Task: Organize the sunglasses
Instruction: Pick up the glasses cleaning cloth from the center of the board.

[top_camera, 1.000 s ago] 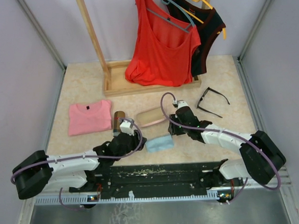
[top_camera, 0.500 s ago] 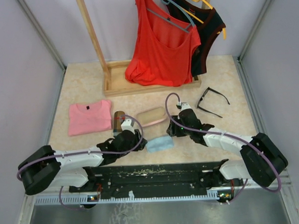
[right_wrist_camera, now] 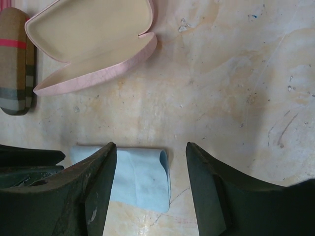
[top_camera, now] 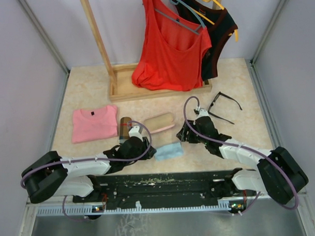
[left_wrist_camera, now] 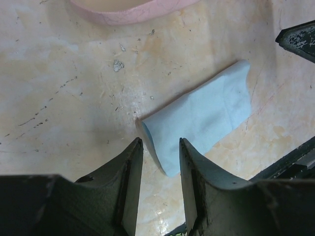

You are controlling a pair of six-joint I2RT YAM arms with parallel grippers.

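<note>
Black-framed sunglasses (top_camera: 223, 108) lie unfolded on the table at the right, behind my right arm and apart from both grippers. An oblong pink case (top_camera: 158, 122) (right_wrist_camera: 93, 44) lies open and empty in the middle, with a brown plaid case (top_camera: 125, 128) (right_wrist_camera: 15, 64) just left of it. My right gripper (top_camera: 183, 137) (right_wrist_camera: 150, 145) is open wide above the table, right of the pink case, nothing between its fingers. My left gripper (top_camera: 147, 148) (left_wrist_camera: 160, 142) is open, low by the left end of a folded light blue cloth (top_camera: 168, 151) (left_wrist_camera: 206, 115) (right_wrist_camera: 138, 177).
A folded pink shirt (top_camera: 94, 123) lies at the left. A wooden rack base (top_camera: 120, 91) stands at the back, with a red top (top_camera: 170, 45) and a black top (top_camera: 222, 33) hanging over it. Grey walls close in both sides.
My right gripper has opened wider. My left gripper has come down a little by the blue cloth and narrowed slightly.
</note>
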